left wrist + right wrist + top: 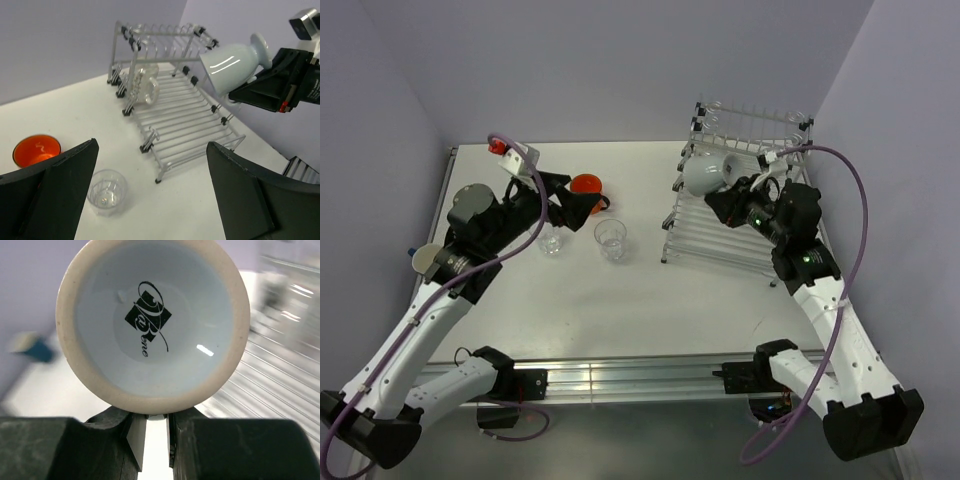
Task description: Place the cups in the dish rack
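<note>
My left gripper (575, 198) is wide open, its fingers (55, 195) far apart with nothing between them, and it hangs high over the back left of the table (640, 300). The orange mug (585, 184) stands upright on the table well below that gripper, outside the jaws. No finger touches it. Two clear glasses stand upright on the table. The left tumbler (551, 243) is far below my left wrist, and the right tumbler (610, 238) is between that arm and the dish rack (720, 240). They stand apart from each other, and neither touches the rack. My right gripper (728, 198) is closed, its fingers (131, 440) nearly together, clamped on the white mug (703, 172). The pinch sits at the mug's lower edge in the wrist view. The mug's body hides what part is pinched, so I can't tell. The white mug is in the air, tipped on its side above the left part of the rack's flat rods, and it does not rest on them. Its base, with a dark printed logo, faces my right wrist camera. Its inside is not visible. The dish rack sits at the back right of the table, a flat bed of rods with a second, raised tier above its back. One clear glass piece (145, 85) sits in the rack, under the raised tier near its back left corner.
</note>
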Controlling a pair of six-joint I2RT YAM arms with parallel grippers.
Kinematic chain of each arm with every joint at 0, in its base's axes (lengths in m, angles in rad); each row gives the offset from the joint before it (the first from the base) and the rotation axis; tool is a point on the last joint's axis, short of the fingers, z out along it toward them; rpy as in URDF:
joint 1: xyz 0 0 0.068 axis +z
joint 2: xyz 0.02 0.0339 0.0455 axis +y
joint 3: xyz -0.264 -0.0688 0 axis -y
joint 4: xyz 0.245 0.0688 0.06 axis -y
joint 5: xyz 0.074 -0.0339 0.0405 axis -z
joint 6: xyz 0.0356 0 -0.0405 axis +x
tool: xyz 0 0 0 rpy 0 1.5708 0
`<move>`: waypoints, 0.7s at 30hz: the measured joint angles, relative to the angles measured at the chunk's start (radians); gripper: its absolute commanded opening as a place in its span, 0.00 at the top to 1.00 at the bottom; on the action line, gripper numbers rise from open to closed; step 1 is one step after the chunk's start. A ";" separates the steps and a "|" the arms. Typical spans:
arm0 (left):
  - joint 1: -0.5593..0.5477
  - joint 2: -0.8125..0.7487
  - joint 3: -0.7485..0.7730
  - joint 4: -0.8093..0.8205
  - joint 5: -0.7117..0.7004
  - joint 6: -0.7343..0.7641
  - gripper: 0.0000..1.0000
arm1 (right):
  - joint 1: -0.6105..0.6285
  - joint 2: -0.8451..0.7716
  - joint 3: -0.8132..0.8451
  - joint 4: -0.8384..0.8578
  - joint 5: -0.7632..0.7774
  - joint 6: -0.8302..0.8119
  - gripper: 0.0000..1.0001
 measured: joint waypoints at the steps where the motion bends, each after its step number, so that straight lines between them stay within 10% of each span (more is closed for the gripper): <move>1: 0.000 0.014 0.011 -0.020 -0.005 0.000 0.02 | -0.005 -0.014 -0.018 -0.024 0.062 -0.044 1.00; 11: 0.004 0.035 0.011 -0.074 -0.012 -0.004 0.03 | -0.019 0.070 -0.232 -0.119 0.538 -0.255 1.00; 21: 0.013 0.046 0.011 -0.093 -0.039 0.005 0.02 | -0.045 0.315 -0.220 0.055 0.705 -0.199 1.00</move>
